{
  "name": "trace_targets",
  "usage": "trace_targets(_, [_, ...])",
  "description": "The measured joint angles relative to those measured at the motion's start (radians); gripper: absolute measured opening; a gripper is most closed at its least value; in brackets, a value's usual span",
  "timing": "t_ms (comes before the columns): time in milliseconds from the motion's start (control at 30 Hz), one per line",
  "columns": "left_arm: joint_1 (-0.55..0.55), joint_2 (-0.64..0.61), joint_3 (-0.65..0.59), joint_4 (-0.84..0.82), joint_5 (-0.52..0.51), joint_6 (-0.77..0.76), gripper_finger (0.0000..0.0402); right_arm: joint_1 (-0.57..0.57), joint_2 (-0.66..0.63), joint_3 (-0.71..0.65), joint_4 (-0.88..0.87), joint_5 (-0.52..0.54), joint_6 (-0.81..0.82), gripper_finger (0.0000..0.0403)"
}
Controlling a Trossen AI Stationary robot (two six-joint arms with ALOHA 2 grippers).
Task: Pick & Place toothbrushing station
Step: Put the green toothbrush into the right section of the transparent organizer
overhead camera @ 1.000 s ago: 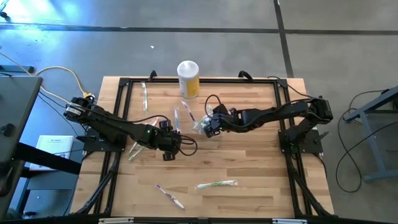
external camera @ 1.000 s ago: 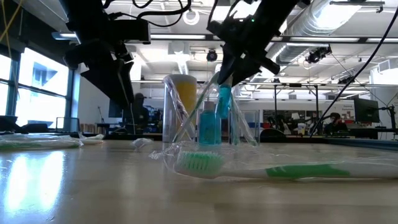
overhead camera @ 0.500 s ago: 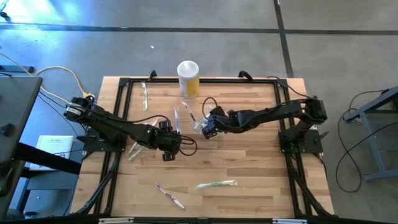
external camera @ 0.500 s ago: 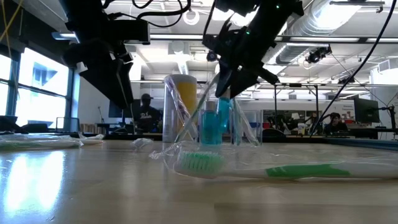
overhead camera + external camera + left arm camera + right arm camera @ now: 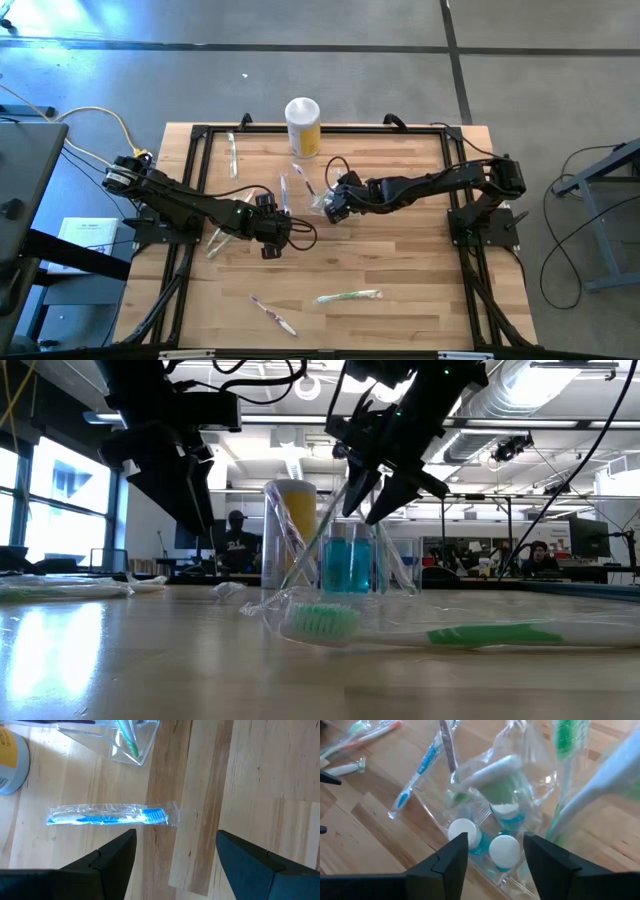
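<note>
The clear plastic holder (image 5: 322,203) stands mid-table and holds wrapped toothbrushes (image 5: 565,740) and three small teal bottles with white caps (image 5: 504,851) (image 5: 350,565). My right gripper (image 5: 495,865) (image 5: 362,510) hovers open just above those caps, slanting down from the table's right, with nothing between its fingers. My left gripper (image 5: 175,855) (image 5: 272,232) hangs open above the table, left of the holder. A wrapped blue toothbrush (image 5: 110,816) lies flat on the wood ahead of it.
A white-topped yellow canister (image 5: 303,127) stands at the far edge behind the holder. Wrapped toothbrushes lie loose: a green one (image 5: 349,296) (image 5: 420,630) and a pink one (image 5: 272,314) near the front, others at the left (image 5: 215,242) and far left (image 5: 232,155).
My right gripper has sunk a little toward the holder with a teal bottle, then opened and let it go. The bottle now stands in the holder beside the other two. The left arm has kept still.
</note>
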Motion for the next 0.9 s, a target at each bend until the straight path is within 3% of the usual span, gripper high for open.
trace_targets(367, [0.0,0.0,0.0,-0.018,0.008,-0.001,0.0264,0.0,-0.012,0.0,0.009,-0.058,-0.032,0.0152])
trace_targets(667, [0.0,0.0,0.0,-0.035,0.043,-0.015,0.0264,0.001,-0.105,0.0,-0.026,-0.063,-0.065,0.0105])
trace_targets(900, [0.0,0.0,0.0,-0.093,0.107,-0.044,0.0264,0.019,-0.199,0.0,-0.057,-0.281,-0.15,0.0083])
